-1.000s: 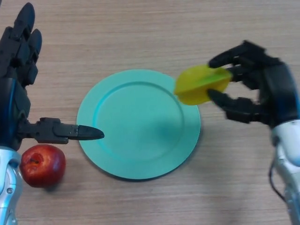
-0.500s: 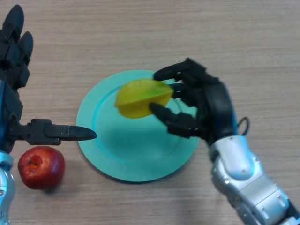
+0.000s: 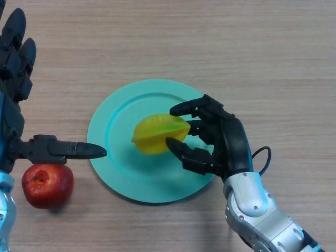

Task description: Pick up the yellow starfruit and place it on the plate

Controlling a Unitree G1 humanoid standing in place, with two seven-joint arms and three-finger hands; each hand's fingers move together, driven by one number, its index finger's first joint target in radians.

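The yellow starfruit (image 3: 156,134) is held just above the middle of the teal plate (image 3: 118,168). My right hand (image 3: 220,139) reaches over the plate's right side, its fingers and thumb still curled round the starfruit's right end. My left hand (image 3: 16,100) stays at the left edge with straight fingers, its thumb pointing toward the plate's left rim and holding nothing.
A red apple (image 3: 47,185) sits on the wooden table just left of the plate, below my left thumb.
My right hand carried the starfruit leftward from the plate's right rim to its middle and lowered it toward the plate. The left hand barely moved.
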